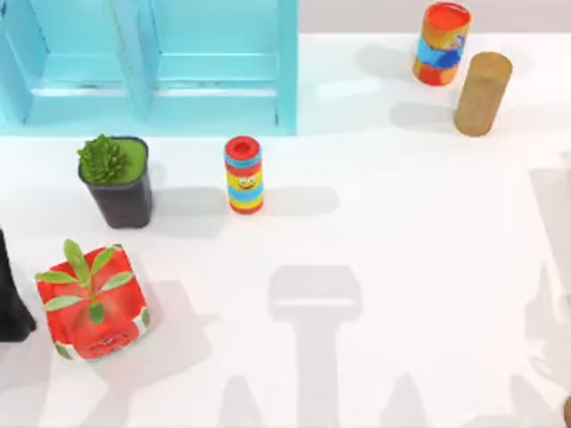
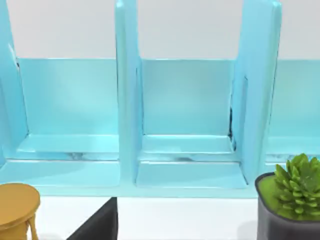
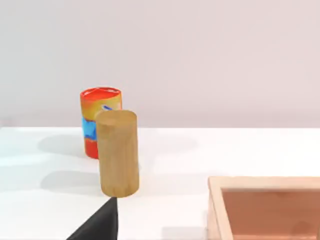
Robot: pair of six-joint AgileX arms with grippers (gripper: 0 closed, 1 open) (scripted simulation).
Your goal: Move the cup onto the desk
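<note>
- A dark edge of the left tool (image 2: 97,225) sits over the white table (image 1: 401,267); I cannot tell whether this tool is apart or together.
- Off to its right stands a dark pot with a succulent (image 2: 290,205).
- Beyond the pot, the turquoise cabinet (image 2: 185,125) shows open compartments.
- The right tool (image 3: 97,225) also shows a dark edge, state likewise unclear.
- Ahead of it stands a tan cylinder (image 3: 117,152), upright.
- Behind that is a striped cylinder (image 3: 100,120).

Turquoise cabinet (image 1: 152,62) — pale wall (image 3: 200,50)
</note>
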